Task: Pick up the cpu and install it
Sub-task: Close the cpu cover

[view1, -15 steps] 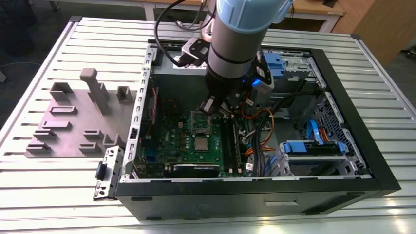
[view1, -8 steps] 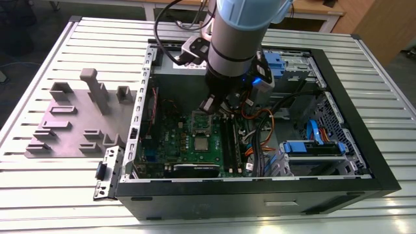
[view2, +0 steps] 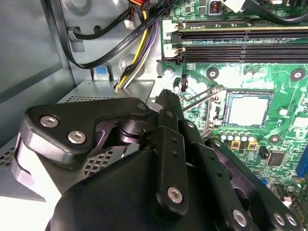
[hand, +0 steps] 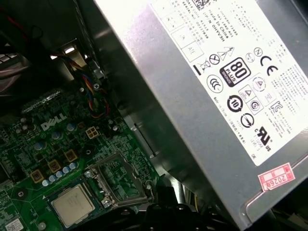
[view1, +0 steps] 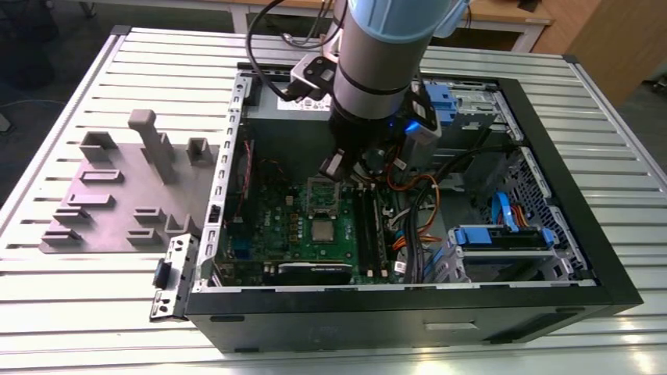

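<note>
Exterior view, arm (view1: 380, 55) reaching steeply down into case (view1: 542, 180), fingers' opening unclear, cpu (view1: 324, 230) seated in socket

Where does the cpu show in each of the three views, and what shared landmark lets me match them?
Exterior view: the cpu lies on the green motherboard inside the open case, below the arm's wrist.
Second wrist view: it sits in its socket, just past the dark gripper linkage.
First wrist view: it sits on the board beside the raised socket frame.
Shared landmark: that raised frame, next to the cpu in both wrist views.
</note>
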{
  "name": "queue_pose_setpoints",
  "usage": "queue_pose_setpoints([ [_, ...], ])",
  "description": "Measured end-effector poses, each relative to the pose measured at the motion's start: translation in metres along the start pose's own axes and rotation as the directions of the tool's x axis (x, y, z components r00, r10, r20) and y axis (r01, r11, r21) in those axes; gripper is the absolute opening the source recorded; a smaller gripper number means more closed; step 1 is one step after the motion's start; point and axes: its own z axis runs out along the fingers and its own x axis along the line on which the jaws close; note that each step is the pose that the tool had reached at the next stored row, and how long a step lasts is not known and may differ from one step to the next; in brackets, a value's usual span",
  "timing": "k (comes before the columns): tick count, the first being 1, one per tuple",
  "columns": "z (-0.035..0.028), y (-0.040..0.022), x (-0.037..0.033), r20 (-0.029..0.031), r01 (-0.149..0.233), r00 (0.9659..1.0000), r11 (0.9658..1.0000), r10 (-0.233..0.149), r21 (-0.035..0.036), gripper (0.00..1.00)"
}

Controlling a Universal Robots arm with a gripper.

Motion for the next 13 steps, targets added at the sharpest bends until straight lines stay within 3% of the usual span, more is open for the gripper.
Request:
queue_pose_setpoints([
  [13, -0.0038, 0.0009, 0.0002, -0.0056, 0.000, 1.0000, 1.0000, 0.000, 0.0037, 0.11],
])
